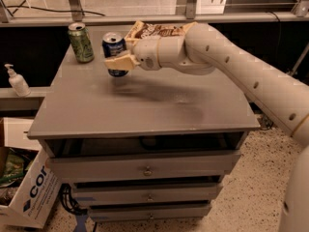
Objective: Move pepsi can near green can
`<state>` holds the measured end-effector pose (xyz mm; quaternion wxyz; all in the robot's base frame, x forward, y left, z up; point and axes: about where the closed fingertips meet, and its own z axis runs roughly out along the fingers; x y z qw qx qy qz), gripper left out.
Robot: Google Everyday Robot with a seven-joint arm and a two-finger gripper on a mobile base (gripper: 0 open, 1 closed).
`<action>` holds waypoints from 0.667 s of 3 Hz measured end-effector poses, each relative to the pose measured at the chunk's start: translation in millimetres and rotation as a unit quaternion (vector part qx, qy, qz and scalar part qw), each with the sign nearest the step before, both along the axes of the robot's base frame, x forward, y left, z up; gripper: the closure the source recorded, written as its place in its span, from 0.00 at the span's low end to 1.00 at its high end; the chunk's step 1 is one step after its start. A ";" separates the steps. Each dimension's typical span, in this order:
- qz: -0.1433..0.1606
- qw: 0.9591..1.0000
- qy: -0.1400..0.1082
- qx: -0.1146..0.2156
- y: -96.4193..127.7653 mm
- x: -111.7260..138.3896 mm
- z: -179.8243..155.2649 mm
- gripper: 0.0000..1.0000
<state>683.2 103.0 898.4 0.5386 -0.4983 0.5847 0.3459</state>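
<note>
Single camera view from above the front of a grey metal drawer cabinet (145,110) with a flat top and three drawers. The robot's white jointed arm (241,66) reaches in from the right across the far half of the top. Its two-finger gripper (117,62), with tan fingers (120,61), is clenched around the middle of the dark blue aluminium pepsi can (114,44), which stands upright with its silver top and opening facing up. The can is over the far left part of the cabinet top; whether its base touches the surface cannot be told. The light green aluminium can (80,43) stands upright near the far left corner, just to the left of the blue can and apart from it. A brown-and-white snack bag (154,31) lies flat at the far edge, behind the gripper's wrist. Left of the cabinet, a white pump bottle (17,80) stands on a ledge, and a white cardboard box (30,192) sits on the speckled floor.
</note>
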 end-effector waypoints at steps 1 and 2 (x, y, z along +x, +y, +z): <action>-0.001 1.000 0.008 -0.014 20.6 29.6 -0.6 1.00; -0.004 1.000 0.008 -0.028 37.6 62.3 0.8 1.00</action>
